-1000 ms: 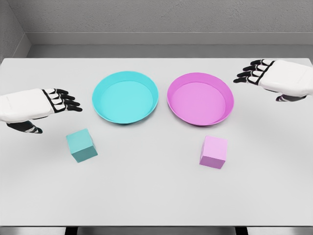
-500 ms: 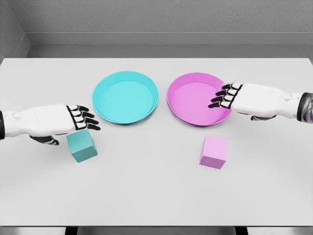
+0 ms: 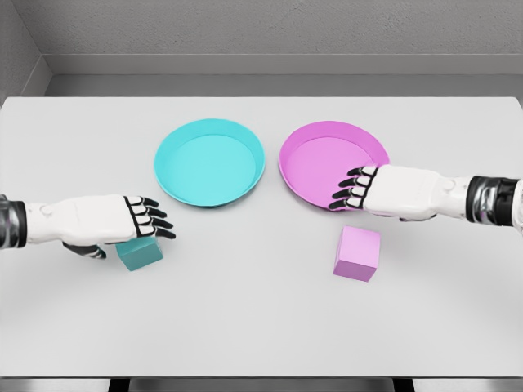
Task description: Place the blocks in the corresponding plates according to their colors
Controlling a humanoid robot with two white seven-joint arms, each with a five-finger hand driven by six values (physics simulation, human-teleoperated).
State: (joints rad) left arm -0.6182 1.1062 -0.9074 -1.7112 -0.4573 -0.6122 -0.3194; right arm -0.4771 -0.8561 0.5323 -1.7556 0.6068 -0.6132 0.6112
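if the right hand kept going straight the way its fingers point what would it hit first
The right hand points toward the picture's left over the near rim of the pink plate. Going straight on, it would probably meet that rim or pass just above it; height is unclear. The pink block lies nearer, off that line.

The left hand [image 3: 114,222] lay over the teal block [image 3: 140,252], fingers extended, the block partly covered. The right hand [image 3: 384,191] hovered across the pink plate's [image 3: 310,135] near rim, above the pink block [image 3: 357,254]. The teal plate [image 3: 209,131] stood beside the pink plate on the white table [image 3: 261,327].

Left robot hand [image 3: 122,222] and right robot hand [image 3: 372,191] extended, fingers relaxed.
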